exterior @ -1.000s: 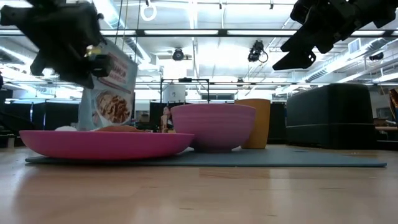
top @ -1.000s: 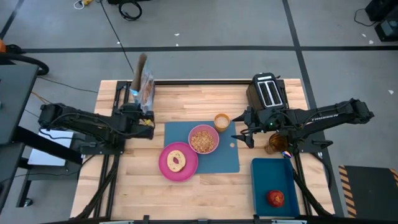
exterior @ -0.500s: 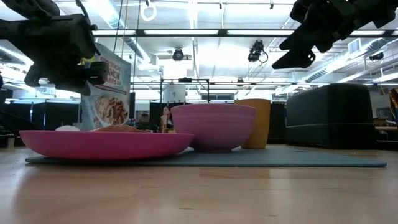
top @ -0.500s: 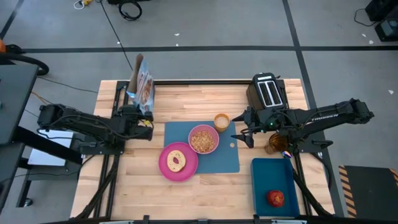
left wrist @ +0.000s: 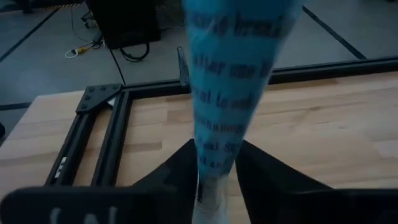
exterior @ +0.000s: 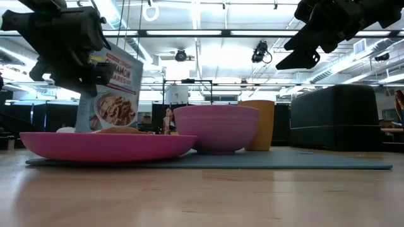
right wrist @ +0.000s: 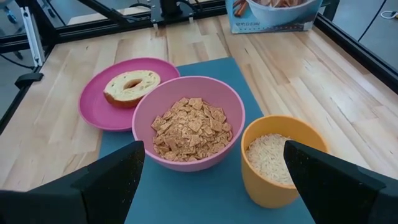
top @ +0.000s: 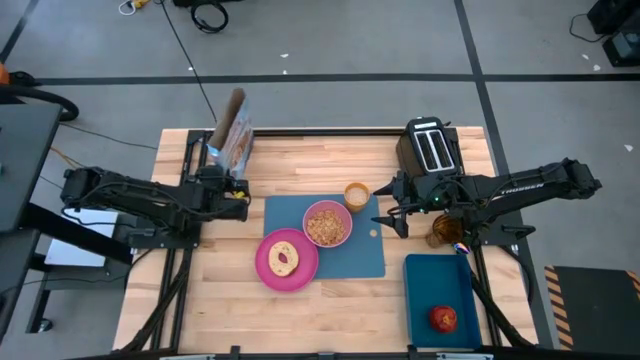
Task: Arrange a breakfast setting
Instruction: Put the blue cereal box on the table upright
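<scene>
L gripper (top: 232, 186) at table's back-left, jaws pinching lower edge of cereal box (top: 232, 142), which stands tilted just beyond fingers (left wrist: 180, 171). R gripper (top: 392, 208) spread wide, holding nothing, over mat (top: 360, 255) edge; cup (right wrist: 277, 158) just ahead betw jaws, bowl (right wrist: 189, 121) w/ cereal next, plate (right wrist: 102, 106) w/ bagel (right wrist: 132, 85) beyond. Apple (top: 444, 318) on tray (top: 440, 285), at table's front-right.

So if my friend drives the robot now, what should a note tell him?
Left gripper: around the cereal box at the table's back left; whether it grips is unclear.
Right gripper: open, empty, over the mat's right edge.
Done: bagel on the plate, cereal in the bowl, filled cup on the mat.
Left: apple sits in the blue tray; no spoon visible.
</scene>
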`<state>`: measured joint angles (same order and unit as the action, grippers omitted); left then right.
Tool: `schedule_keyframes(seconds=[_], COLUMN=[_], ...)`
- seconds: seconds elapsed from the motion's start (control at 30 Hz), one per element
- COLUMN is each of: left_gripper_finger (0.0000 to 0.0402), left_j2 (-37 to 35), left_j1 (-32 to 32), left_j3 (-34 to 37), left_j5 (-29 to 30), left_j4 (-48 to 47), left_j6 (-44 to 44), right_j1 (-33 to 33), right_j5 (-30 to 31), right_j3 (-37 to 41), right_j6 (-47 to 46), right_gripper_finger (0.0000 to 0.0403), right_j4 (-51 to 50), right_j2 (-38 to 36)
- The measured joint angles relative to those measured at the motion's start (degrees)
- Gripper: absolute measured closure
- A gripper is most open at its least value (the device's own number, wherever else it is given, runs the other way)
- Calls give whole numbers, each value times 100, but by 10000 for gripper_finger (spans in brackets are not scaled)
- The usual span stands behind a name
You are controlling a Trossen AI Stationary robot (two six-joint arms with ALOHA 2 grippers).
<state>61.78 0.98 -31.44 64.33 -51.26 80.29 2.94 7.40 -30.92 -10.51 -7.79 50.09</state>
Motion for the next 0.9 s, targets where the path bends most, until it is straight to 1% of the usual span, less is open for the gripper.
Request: schedule_keyframes(seconds=[0.23, 0.4, 0.47, 0.53, 0.67, 0.7, 0.73, 0.9], left_gripper_finger=[249, 242, 253, 280, 366, 383, 388, 388], left_j2=[0, 0, 0, 0, -2, -2, -2, -7], left_j1=[2, 4, -19, -45, -104, -126, -154, -411], left_j3=[-2, -2, -2, -2, -2, -2, -2, -9], left_j5=[-32, 108, 134, 144, 169, 169, 165, 123], left_j4=[-10, -79, -65, -62, -66, -66, -72, -62], left_j6=[-7, -22, -20, -20, -70, -82, -93, -38], right_j1=[0, 0, 0, 0, 0, 0, 0, 4], right_j5=[-2, -4, -4, -4, -4, -7, -7, -7], right_j3=[0, 0, 0, 0, 0, 0, 0, 0], right_j6=[7, 11, 11, 13, 13, 13, 13, 12], right_gripper_finger=[9, 9, 9, 9, 9, 9, 9, 9], right_j4=[-2, -4, -4, -4, -4, -3, -4, -4], right_j2=[0, -1, 0, 0, 0, 0, 0, -2])
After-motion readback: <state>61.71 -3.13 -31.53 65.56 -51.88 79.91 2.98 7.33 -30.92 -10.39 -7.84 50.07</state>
